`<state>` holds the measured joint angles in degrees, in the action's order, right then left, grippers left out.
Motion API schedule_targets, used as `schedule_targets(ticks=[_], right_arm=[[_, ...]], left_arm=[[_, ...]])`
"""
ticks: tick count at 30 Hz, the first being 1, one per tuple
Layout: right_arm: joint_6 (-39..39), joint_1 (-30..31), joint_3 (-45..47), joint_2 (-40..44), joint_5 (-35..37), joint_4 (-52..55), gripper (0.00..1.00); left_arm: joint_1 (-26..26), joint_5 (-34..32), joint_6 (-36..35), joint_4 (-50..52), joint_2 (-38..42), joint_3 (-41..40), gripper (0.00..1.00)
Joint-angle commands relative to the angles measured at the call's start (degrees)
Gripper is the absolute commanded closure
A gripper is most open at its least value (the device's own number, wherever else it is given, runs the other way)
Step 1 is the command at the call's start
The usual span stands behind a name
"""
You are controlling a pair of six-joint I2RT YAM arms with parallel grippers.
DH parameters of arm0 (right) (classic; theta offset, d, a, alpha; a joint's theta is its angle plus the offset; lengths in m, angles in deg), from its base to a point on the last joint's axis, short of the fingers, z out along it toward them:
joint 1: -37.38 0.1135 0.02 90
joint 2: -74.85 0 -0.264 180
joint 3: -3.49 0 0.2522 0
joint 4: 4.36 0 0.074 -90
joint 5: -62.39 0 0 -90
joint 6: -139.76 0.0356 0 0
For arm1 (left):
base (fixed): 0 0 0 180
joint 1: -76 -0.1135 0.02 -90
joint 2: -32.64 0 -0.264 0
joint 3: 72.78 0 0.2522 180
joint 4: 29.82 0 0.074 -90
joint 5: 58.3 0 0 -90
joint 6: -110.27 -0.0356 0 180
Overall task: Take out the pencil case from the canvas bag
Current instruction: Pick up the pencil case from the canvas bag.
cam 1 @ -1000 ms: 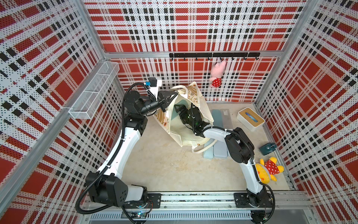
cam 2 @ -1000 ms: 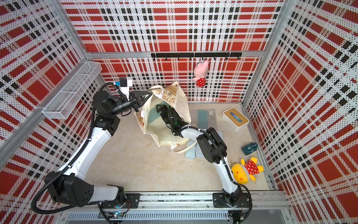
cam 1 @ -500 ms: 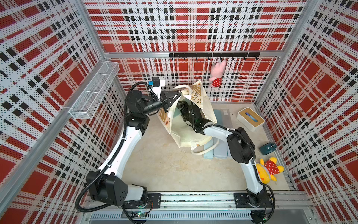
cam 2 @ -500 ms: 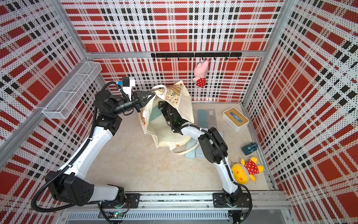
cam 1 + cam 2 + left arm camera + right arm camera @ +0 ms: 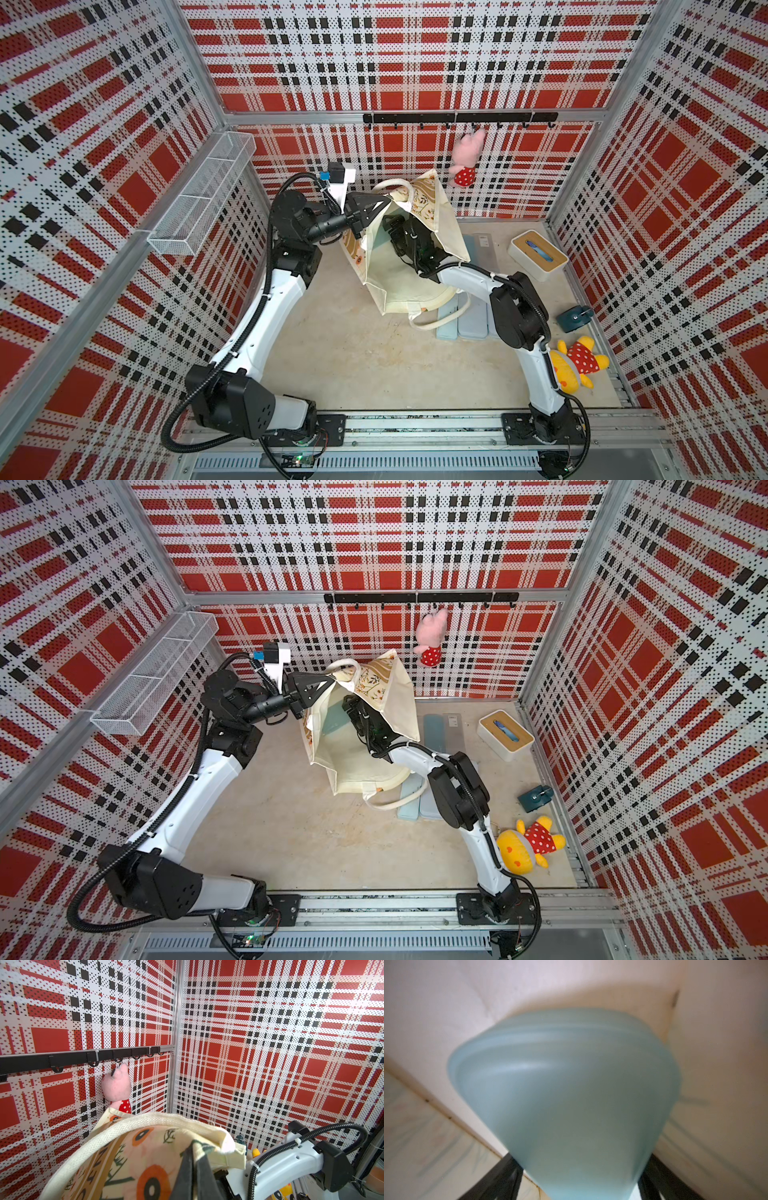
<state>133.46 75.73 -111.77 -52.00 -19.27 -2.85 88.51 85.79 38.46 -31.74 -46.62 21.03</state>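
Observation:
The cream canvas bag (image 5: pixel 446 232) (image 5: pixel 401 712) with botanical print stands mouth-up at the back of the table. My left gripper (image 5: pixel 384 203) (image 5: pixel 330 683) (image 5: pixel 194 1145) is shut on the bag's top rim and holds the mouth open. My right gripper (image 5: pixel 390 224) (image 5: pixel 349 706) (image 5: pixel 580 1159) reaches down inside the bag. A pale blue pencil case (image 5: pixel 571 1095) sits between its two black fingers, which lie against both of its sides. In both top views a strip of the pencil case (image 5: pixel 380 237) (image 5: pixel 334 719) shows inside the bag.
More pale blue cases (image 5: pixel 471 320) lie by the bag's base under my right arm, another (image 5: pixel 478 253) behind. A white box with wooden lid (image 5: pixel 538 255), a dark teal object (image 5: pixel 573 318) and a yellow plush (image 5: pixel 577 365) line the right side. A pink plush (image 5: pixel 467 160) hangs from the hook rail.
My left gripper has carried the bag's rim a little to the right and the bag stands more upright. My right gripper's jaws have narrowed onto the pencil case.

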Motion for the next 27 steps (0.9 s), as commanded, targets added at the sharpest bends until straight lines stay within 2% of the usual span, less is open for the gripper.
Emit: schedule_targets(ticks=[1,8,12,17,21,25,27], right_arm=[[0.9,-1.78,0.61,-0.75,1.23,5.61,0.21],[0.44,-1.84,1.15,-0.6,0.29,4.87,0.28],[-3.25,-1.83,0.94,0.32,-0.26,4.83,0.32],[-14.61,-0.94,1.64,3.98,1.12,3.97,0.36],[-24.85,1.49,-1.18,6.18,6.43,10.48,0.39],[-33.38,4.02,-0.66,8.52,9.97,11.36,0.41],[-40.48,5.09,0.94,9.94,10.29,9.0,0.44]], left_arm=[[0.99,3.91,1.01,-8.49,2.58,4.93,1.0],[0.96,3.81,0.96,-8.49,2.74,4.83,1.0],[0.63,2.39,0.96,-8.3,2.95,4.6,1.0],[-1.47,-4.67,-1.53,-3.81,3.38,4.31,1.0],[-1.42,-14.63,-8.42,7.0,2.83,6.47,1.0],[-2.04,-17.58,-10.51,9.27,1.97,6.96,1.0],[-2.22,-17.79,-10.37,9.18,1.58,6.85,1.0]])
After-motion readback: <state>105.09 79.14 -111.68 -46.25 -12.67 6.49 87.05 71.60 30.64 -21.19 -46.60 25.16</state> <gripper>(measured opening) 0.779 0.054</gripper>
